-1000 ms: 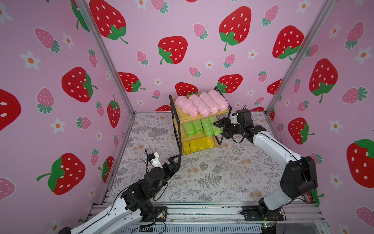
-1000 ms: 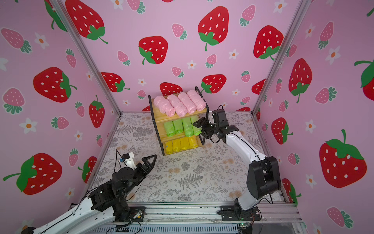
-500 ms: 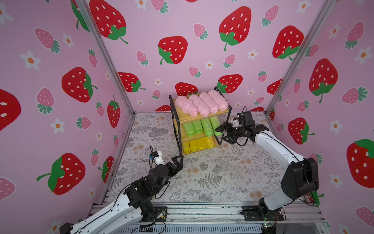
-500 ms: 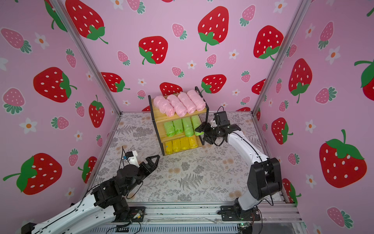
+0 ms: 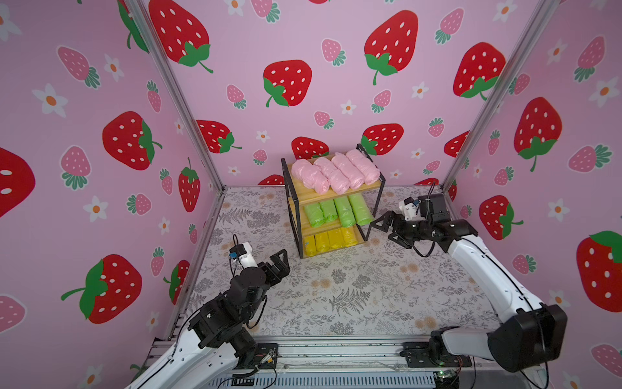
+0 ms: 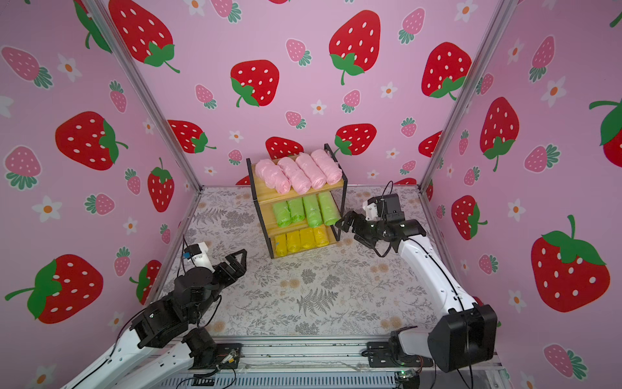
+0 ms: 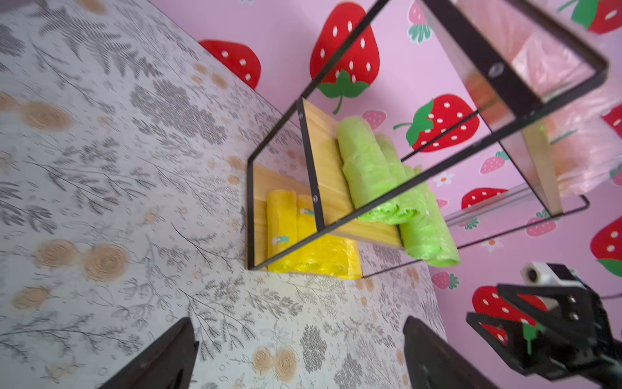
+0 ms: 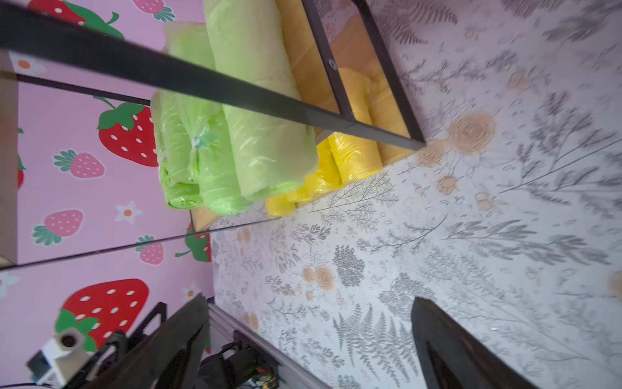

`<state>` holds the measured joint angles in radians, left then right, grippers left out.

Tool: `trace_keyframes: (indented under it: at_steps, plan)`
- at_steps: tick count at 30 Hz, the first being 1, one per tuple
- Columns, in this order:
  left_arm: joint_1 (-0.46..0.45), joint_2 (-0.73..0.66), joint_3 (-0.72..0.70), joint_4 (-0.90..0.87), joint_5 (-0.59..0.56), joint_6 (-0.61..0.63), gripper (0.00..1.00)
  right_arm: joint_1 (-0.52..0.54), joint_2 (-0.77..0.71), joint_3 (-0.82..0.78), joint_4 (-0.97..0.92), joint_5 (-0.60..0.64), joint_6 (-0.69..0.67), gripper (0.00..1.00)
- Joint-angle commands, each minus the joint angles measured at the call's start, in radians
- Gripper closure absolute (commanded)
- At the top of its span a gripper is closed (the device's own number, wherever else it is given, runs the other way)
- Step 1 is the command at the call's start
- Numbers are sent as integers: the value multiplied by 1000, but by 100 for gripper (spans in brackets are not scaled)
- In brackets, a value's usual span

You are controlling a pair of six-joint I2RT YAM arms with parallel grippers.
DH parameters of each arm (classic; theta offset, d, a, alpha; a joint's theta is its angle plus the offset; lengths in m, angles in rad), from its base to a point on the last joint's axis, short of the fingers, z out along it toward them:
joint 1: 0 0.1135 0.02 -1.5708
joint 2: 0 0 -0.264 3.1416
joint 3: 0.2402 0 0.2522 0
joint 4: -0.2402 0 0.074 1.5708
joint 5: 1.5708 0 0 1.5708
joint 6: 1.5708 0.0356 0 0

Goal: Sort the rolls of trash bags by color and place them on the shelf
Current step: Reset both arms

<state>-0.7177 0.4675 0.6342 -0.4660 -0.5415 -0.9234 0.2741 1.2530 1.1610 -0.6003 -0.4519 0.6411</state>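
Observation:
The shelf [image 5: 288,208] stands at the back of the table in both top views. Pink rolls [image 5: 336,171] lie on its top board, green rolls [image 5: 340,210] on the middle one and yellow rolls [image 5: 331,239] on the bottom one. My right gripper [image 5: 387,230] hovers just right of the shelf, level with the middle board, open and empty. The right wrist view has the green rolls [image 8: 242,118] and yellow rolls [image 8: 350,155] close ahead of its jaws [image 8: 309,340]. My left gripper [image 5: 279,261] is open and empty over the mat, left of the shelf's front.
A fern-and-flower patterned mat [image 5: 353,289] covers the table. Pink strawberry-print walls with metal corner posts [image 5: 188,121] close in the left, back and right sides. The right gripper [image 7: 538,330] shows in the left wrist view, beyond the shelf frame [image 7: 314,198].
The right gripper has opened wide and drawn back to the right from the middle board, leaving a green roll there. The left arm has shifted a little.

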Motion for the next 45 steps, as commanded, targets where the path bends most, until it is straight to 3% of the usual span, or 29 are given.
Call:
trace_keyframes:
  at_steps: [1,6,9,11,17,21,28,33,34,36,38,42,45]
  plan:
    - [58,-63,-49,61,-152,157,0,-4,-187,-89,81,182,-247,1]
    - [161,-20,-56,258,-230,411,0,-6,-587,-483,610,451,-551,1]
    - [259,90,-47,345,-175,503,0,-25,-630,-600,784,721,-600,1]
    - [332,171,-42,394,-119,513,0,-80,-576,-612,803,766,-615,1]
    - [533,397,-56,604,73,576,0,-297,-314,-647,928,623,-468,1]
    - [627,538,-44,640,167,583,0,-357,-131,-687,1052,593,-436,1]
    - [672,590,-127,761,232,631,0,-373,154,-746,1297,525,-424,1]
    - [674,638,-171,864,210,657,1,-347,287,-715,1373,405,-534,1]
    - [675,662,-170,879,212,666,0,-335,341,-737,1487,400,-544,1]
    - [682,706,-166,902,225,677,0,-335,304,-722,1390,419,-540,1]
    - [705,750,-174,946,266,672,0,-336,335,-738,1483,435,-527,1]
    - [726,829,-145,1024,229,664,0,-325,322,-726,1431,452,-537,1]
    - [728,884,-82,998,280,715,0,-320,322,-713,1405,447,-550,1]
